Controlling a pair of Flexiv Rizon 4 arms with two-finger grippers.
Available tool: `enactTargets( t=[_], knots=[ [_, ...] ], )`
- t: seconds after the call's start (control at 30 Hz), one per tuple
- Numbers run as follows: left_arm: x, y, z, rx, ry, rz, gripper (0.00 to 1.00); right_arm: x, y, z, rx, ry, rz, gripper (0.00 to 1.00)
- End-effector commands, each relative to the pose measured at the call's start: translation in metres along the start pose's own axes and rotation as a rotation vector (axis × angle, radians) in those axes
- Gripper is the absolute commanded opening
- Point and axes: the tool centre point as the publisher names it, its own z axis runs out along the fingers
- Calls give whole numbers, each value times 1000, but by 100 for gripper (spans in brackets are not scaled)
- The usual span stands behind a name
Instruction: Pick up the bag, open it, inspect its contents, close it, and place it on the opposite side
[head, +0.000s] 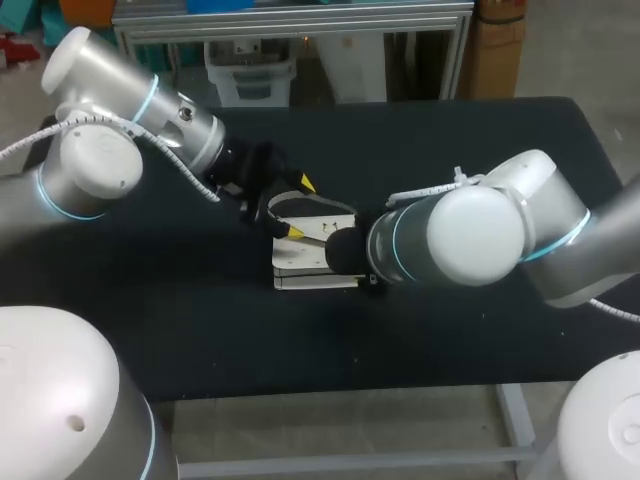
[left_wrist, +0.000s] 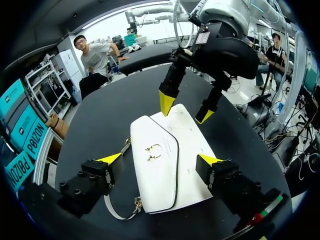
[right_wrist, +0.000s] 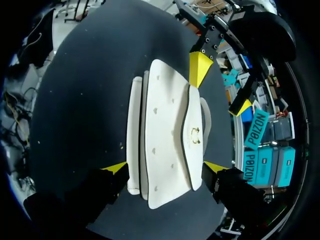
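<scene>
Two tools hover over one white handbag (left_wrist: 156, 172), which lies flat with its flap shut in the middle of the black counter (head: 180, 320). My left tool (left_wrist: 160, 160), reaching from the left, is spread wide and straddles the bag. My right tool (right_wrist: 165, 167) straddles it from the right, equally spread. Neither pinches it.

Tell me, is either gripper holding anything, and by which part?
Nothing is held. The white bag lies on the table; left gripper and right gripper straddle it, jaws open.
</scene>
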Motion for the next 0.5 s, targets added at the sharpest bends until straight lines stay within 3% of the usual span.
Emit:
enactTargets(
  t=[0.03,0.37,0.5],
  knots=[
    [2,-5,-6,-6,-11,-28,100,-1,-5,-24,-24,-128,11,100],
    [10,-12,-20,-14,-28,-221,100,-11,-11,-67,-40,-86,103,100],
    [16,-13,-29,-13,-13,-304,100,-12,-20,-80,13,-5,191,100]
  ],
)
